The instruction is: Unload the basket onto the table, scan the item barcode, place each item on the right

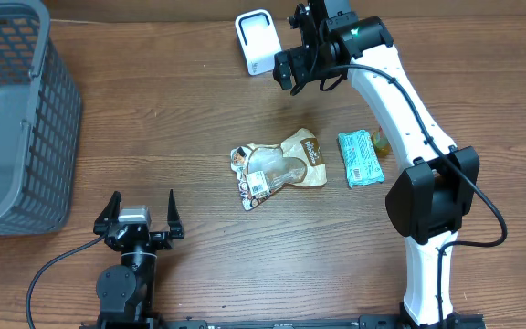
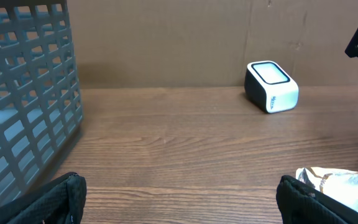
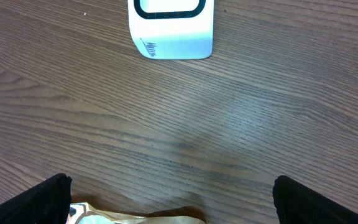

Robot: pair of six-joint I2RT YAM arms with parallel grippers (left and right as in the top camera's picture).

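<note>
Open table (image 1: 153,137) between grey basket (image 1: 26,119) and crumpled snack bag (image 1: 279,166), bare strip from the bag up to white scanner (image 1: 256,41), teal packet (image 1: 360,158) near the bag's right, right arm (image 1: 400,100) stretched along that side

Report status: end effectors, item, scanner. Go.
Left end effector open, empty. Right end effector open, empty, hovering near scanner. Snack bag lying free, ungripped; teal packet beside it. Nothing blocking scanner.
</note>
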